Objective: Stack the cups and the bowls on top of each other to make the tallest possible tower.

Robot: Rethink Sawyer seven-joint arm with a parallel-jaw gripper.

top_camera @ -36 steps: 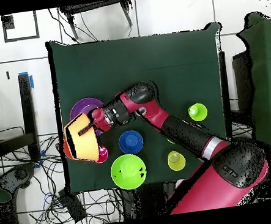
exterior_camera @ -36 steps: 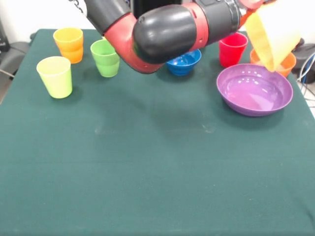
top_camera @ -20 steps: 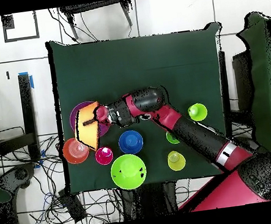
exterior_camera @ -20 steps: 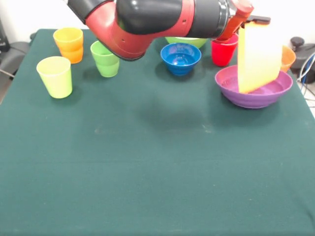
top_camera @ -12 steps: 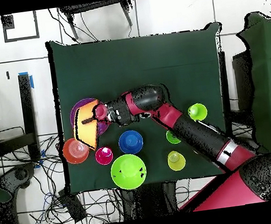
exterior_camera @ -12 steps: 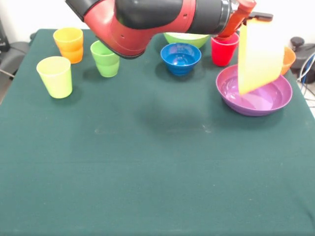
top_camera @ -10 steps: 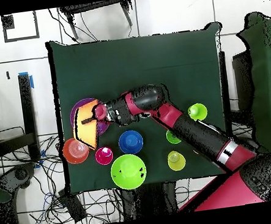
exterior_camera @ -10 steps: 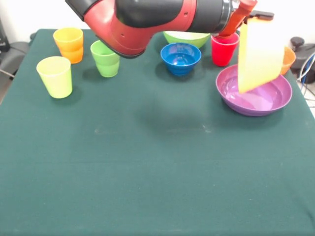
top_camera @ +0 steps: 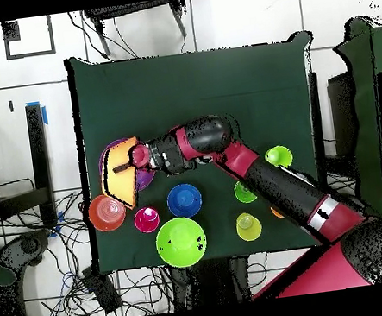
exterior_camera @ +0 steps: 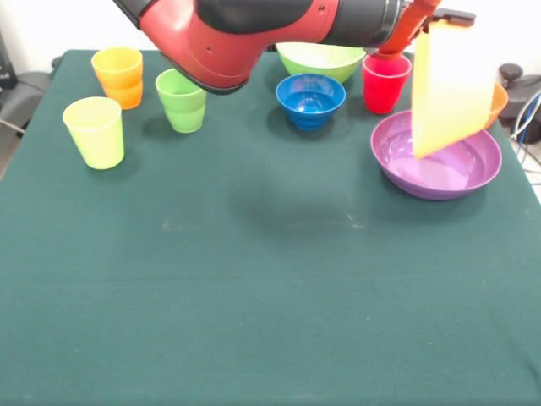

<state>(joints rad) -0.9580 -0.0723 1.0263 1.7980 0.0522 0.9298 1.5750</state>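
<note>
The green table (exterior_camera: 254,296) fills the room's middle, and the red and black arm (exterior_camera: 254,34) sweeps across its far side. Biggest of the pieces is the orange-yellow bowl (exterior_camera: 452,85), hanging tipped on edge from the gripper (exterior_camera: 427,19) over the purple bowl (exterior_camera: 439,165); its lower rim looks close above the purple one's hollow, though I can't say whether they touch. The gripper is clamped on the top of its rim (a thin pinch, one finger inside and one outside, as far as I can make out).

Behind them sit the light green bowl (exterior_camera: 321,59), the blue bowl (exterior_camera: 310,99) and, half hidden past the hanging bowl, a red-orange bowl (exterior_camera: 497,100). The red cup (exterior_camera: 385,82) stands just beside the purple bowl; off to the other side are the green cup (exterior_camera: 182,100), the pale yellow cup (exterior_camera: 95,131) and one orange cup.

My guess is that the plastic is light, stiff and slick. A big bowl held by one point of its rim will want to swing and could slip, so a slow lowering seems wise. The smaller bowls are likewise best taken by the rim, the cups across the lip.
</note>
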